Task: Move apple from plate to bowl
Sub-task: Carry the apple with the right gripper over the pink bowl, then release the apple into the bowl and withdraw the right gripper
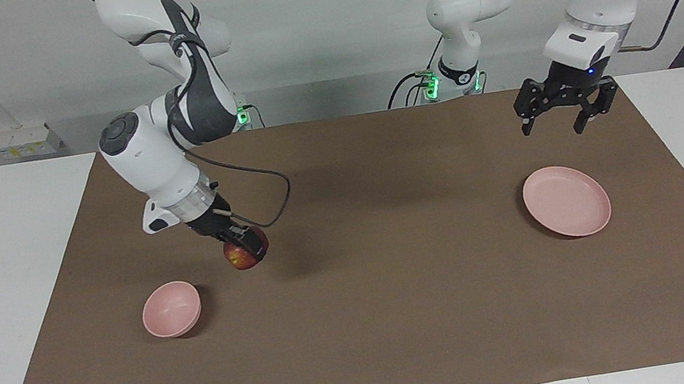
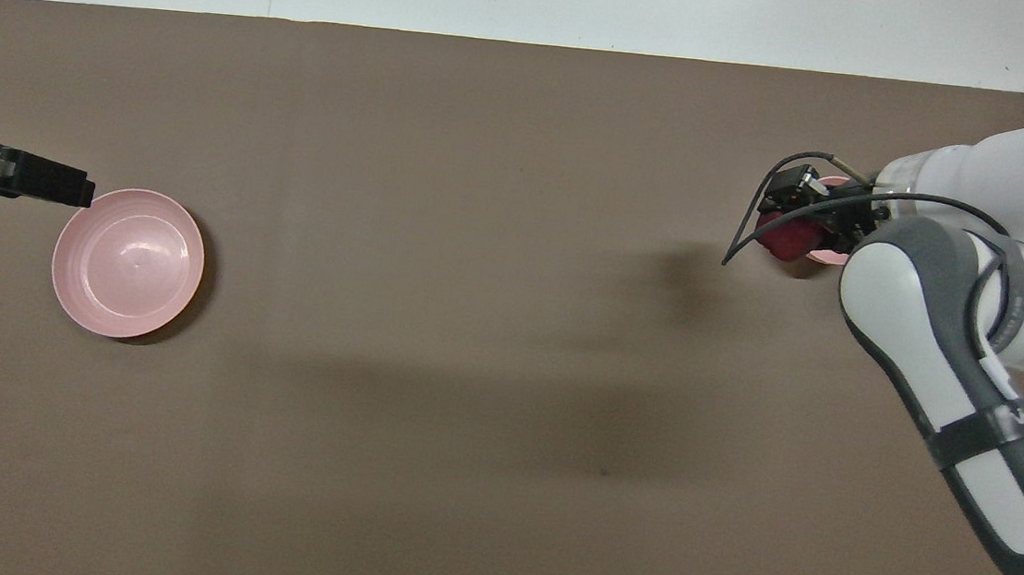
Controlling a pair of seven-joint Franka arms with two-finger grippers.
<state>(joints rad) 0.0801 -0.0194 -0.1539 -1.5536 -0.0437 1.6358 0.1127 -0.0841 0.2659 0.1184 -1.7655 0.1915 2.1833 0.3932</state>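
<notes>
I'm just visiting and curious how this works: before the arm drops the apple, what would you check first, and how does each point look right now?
1. Apple held firmly by the right gripper: ok.
2. Apple directly over the bowl: not ok; in the facing view it hangs over the mat beside the bowl.
3. Bowl upright and empty: ok.
4. Plate emptied: ok.
5. Left gripper open, raised, out of the way: ok.
</notes>
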